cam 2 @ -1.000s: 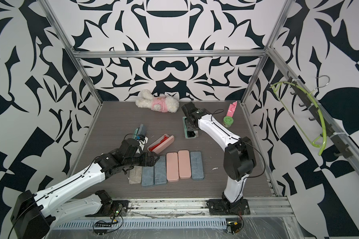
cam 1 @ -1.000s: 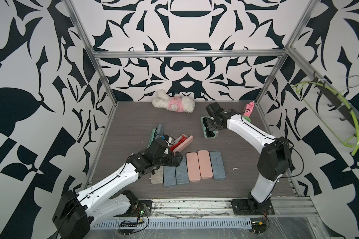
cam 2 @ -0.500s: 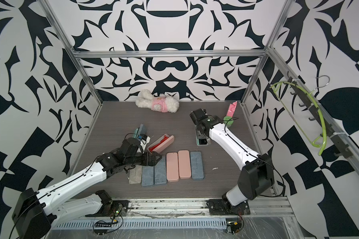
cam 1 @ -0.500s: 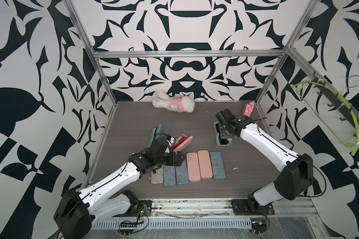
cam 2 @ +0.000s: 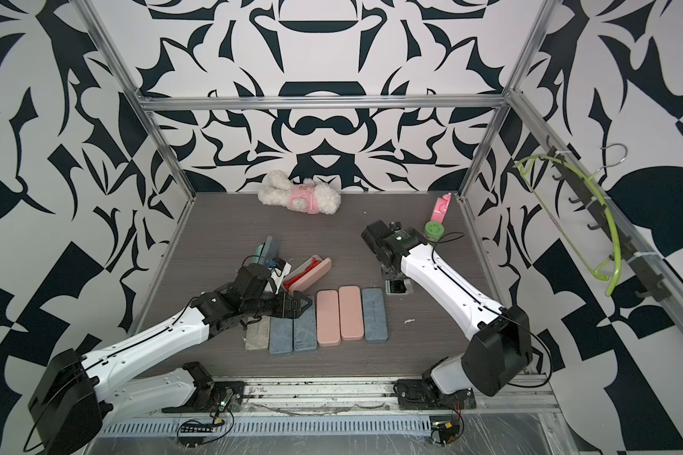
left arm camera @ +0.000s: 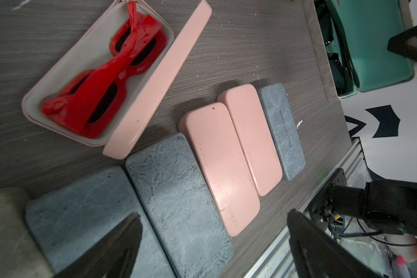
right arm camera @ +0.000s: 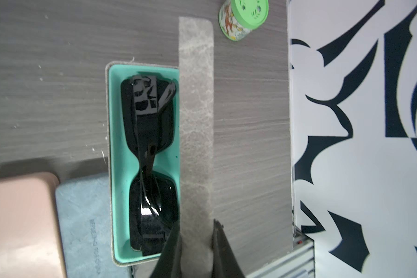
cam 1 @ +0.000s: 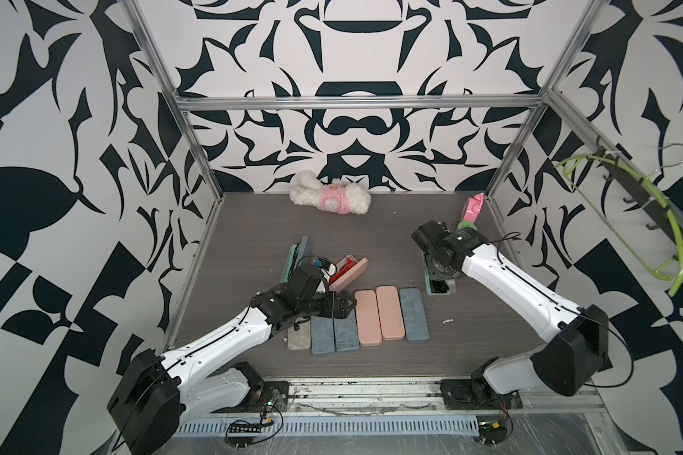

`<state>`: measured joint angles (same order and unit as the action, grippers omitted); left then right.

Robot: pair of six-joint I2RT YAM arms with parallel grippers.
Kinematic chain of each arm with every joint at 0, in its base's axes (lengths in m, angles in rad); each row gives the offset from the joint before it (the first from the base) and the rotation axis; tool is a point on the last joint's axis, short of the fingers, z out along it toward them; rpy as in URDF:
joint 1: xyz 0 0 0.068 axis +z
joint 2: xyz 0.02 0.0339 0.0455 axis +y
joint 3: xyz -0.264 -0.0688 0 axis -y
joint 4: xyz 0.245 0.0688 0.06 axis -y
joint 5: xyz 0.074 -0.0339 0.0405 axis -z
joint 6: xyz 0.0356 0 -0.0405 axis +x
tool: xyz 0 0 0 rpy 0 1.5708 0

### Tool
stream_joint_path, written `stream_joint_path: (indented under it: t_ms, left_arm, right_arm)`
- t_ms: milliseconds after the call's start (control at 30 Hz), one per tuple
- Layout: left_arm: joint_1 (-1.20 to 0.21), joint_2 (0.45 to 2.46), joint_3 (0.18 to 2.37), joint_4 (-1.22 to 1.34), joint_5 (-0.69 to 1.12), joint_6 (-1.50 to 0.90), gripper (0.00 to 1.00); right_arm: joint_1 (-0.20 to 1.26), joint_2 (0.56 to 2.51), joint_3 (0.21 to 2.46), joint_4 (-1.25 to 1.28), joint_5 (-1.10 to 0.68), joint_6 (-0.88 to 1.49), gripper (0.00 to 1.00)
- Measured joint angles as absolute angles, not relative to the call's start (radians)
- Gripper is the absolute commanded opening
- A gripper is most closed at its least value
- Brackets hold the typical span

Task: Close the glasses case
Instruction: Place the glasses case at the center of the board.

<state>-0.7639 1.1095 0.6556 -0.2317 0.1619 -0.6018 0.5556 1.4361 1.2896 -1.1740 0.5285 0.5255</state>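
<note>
We found the right gripper (right arm camera: 196, 226) pinching the upright grey lid (right arm camera: 195, 96) of the glasses case (right arm camera: 116, 144), which lay parallel beside the row of closed cases (cam 1: 389, 315), its tray on the row's side of the lid, while the left gripper (left arm camera: 213, 214) hung released over the row's opposite end.

white plush toy (cam 1: 330, 197) lies by the back wall (cam 1: 355, 138), green-lidded jar (cam 2: 434, 230) near a pink item (cam 1: 472, 207), perhaps plastic.

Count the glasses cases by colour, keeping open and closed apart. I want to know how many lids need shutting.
Closed pink cases: 2
Closed blue cases: 3
Closed grey case: 1
Open pink case: 1
Open teal-lined cases: 2
Total: 9 cases, 3 of them open
</note>
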Motion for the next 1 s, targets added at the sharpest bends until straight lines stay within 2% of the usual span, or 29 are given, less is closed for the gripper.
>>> stream_joint_path:
  t_ms: [700, 1000]
  left_arm:
    - [-0.764, 1.135, 0.645, -0.183, 0.220, -0.605, 1.00]
    - [-0.764, 1.137, 0.645, -0.183, 0.230, -0.610, 1.00]
  right_arm:
    - [0.731, 1.327, 1.050, -1.282, 0.571, 0.796, 0.08]
    - [0.819, 1.368, 1.010, -1.286, 0.584, 0.881, 0.08]
